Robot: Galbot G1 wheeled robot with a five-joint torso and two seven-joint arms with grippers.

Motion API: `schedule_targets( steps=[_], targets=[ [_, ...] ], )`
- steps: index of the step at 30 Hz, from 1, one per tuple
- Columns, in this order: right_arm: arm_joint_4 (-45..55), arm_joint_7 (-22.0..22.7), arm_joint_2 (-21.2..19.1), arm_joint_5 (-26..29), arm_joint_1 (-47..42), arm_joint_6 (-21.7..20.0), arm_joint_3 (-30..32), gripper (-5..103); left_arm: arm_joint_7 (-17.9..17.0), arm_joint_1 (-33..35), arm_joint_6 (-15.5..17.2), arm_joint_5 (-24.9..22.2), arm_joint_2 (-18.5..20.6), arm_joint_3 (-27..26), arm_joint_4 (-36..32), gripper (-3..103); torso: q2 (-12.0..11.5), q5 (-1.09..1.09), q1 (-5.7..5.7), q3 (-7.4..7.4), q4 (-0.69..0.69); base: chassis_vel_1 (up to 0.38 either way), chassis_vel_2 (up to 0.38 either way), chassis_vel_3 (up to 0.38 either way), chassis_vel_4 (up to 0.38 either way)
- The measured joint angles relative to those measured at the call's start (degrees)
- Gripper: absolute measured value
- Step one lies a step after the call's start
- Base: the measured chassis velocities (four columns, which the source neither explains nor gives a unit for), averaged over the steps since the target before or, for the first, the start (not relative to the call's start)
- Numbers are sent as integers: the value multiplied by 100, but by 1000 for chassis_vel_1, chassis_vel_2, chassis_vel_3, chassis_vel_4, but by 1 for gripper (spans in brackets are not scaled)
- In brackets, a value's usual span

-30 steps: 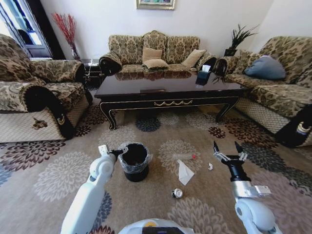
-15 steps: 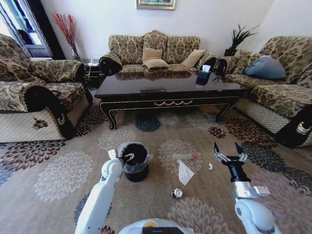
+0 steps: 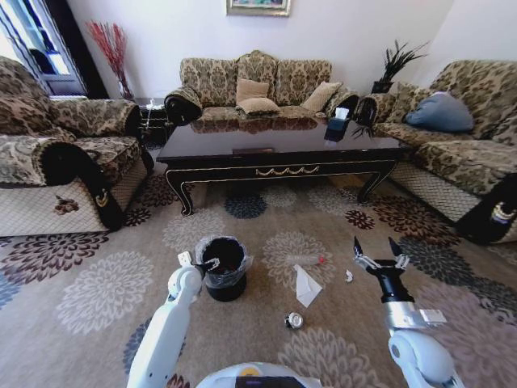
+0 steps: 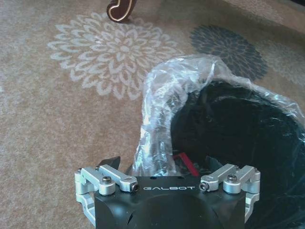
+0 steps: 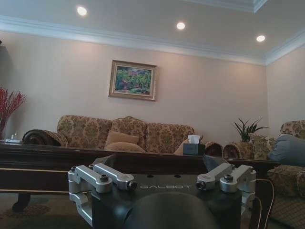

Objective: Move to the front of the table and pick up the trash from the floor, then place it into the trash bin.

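Note:
The trash bin [image 3: 227,288], black with a crinkled clear liner, stands on the carpet in front of the table [image 3: 275,149]. My left gripper [image 3: 207,263] hangs open over the bin's left rim. In the left wrist view it [image 4: 163,161] sits just above the liner [image 4: 164,105] and the dark inside. Right of the bin lies the trash: a clear bottle [image 3: 305,259] with a red cap, a folded white paper [image 3: 306,286], a silvery can [image 3: 294,321] and a tiny white scrap [image 3: 348,276]. My right gripper [image 3: 375,249] stands open, raised beyond the scrap, holding nothing.
Patterned sofas [image 3: 257,87] ring the table on three sides, with an armchair [image 3: 56,166] at the left and another sofa [image 3: 468,153] at the right. A carved table leg [image 4: 119,8] shows beyond the bin. The floral carpet [image 3: 97,283] around the bin is open floor.
My left arm has lowered its gripper over the bin's left rim. The right arm and the litter have not moved.

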Motion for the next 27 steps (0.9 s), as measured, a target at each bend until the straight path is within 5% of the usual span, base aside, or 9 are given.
schedule_targets(
  steps=[9,13,22,24,27],
  targets=[
    [42,-4,4,-48,-30,3,-18,100,112,11,-3,87,7,-23,99,90,0,0,0,0,0,0,0,0,0],
    [52,-5,5,-65,-35,3,-24,100,165,25,-11,138,8,-26,111,69,0,0,0,0,0,0,0,0,0],
    [55,-9,2,-96,-36,19,-41,100,214,84,-28,205,42,-36,91,34,1,0,0,0,-2,0,0,0,0],
    [55,-9,1,-104,-35,19,-42,100,210,88,-30,208,48,-39,86,34,1,0,0,0,-1,0,0,0,0],
    [61,-11,-2,-151,-24,0,-60,100,200,129,-30,216,91,-58,44,18,1,0,0,0,-1,0,0,0,0]
  ],
)
